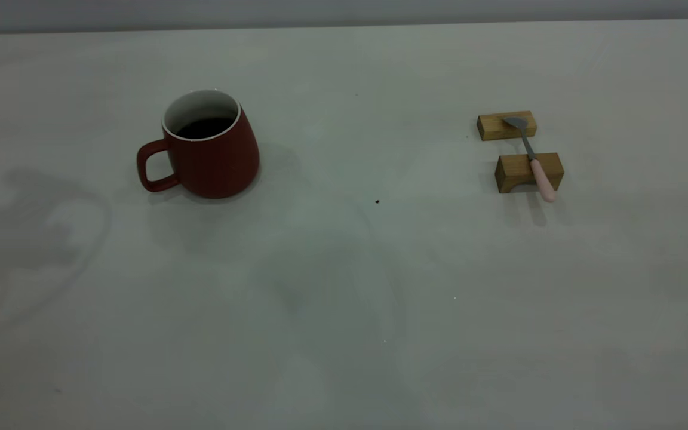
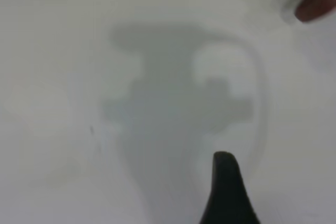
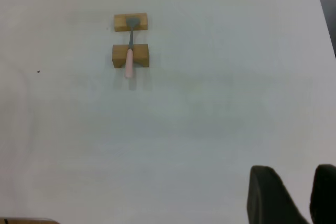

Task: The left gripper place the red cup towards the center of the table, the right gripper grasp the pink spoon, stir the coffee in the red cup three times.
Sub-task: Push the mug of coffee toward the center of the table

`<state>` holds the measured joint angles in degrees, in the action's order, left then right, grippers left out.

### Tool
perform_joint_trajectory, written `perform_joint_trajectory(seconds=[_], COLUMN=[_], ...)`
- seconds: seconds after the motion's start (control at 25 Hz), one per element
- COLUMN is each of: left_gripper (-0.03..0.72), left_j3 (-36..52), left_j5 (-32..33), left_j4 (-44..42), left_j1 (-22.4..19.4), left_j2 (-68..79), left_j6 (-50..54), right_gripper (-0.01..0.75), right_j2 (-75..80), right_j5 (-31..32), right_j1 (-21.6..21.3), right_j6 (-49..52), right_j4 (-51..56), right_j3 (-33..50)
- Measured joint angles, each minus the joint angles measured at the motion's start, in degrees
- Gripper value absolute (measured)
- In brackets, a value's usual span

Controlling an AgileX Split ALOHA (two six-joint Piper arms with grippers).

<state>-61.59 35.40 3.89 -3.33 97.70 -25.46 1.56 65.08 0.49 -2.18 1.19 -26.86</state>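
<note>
The near part of the table (image 1: 344, 334) carries only soft shadows, one of an arm falling toward the left edge. Neither arm shows in the exterior view.

In the right wrist view, two dark fingers of the right gripper (image 3: 294, 195) stand apart with bare tabletop between them, so that claw is open and holds nothing. It hangs well apart from the spoon.

In the left wrist view a single dark fingertip of the left gripper (image 2: 227, 190) shows over its own shadow; whether that claw is open or closed cannot be told. A bit of dark red sits at that picture's corner.

Farther back, a tiny dark speck (image 1: 377, 202) lies near the middle of the tabletop.

Beyond it, toward the left side, stands the red cup (image 1: 206, 146), upright, its handle turned to the left edge, with coffee (image 1: 205, 126) inside.

Toward the right side, the pink spoon (image 1: 532, 158) lies bridged across two wooden blocks (image 1: 528, 172), its grey bowl on the far block and its pink handle over the near block, overhanging toward the near edge.
</note>
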Motion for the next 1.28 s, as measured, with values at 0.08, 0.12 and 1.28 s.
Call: perform_joint_trajectory(seconds=[0.08, 0.12, 1.28], left_gripper=[0.586, 0.586, 0.500], left_j3=[-6.00, -8.49, -33.35], left_j5=[1.20, 2.00, 3.95], left_j4=[1.34, 2.27, 15.00], left_j1=[0.53, 0.98, 9.47], left_j2=[6.45, 9.82, 44.18], left_j6=[-4.75, -8.07, -72.62], right_gripper=[0.238, 0.238, 0.238], right_j2=[0.00, 0.00, 0.00], right_j5=[0.00, 0.00, 0.00], right_j1=[0.00, 0.00, 0.00], right_j6=[0.00, 0.00, 0.00], right_j4=[0.00, 0.00, 0.00], right_j3=[0.00, 0.00, 0.00])
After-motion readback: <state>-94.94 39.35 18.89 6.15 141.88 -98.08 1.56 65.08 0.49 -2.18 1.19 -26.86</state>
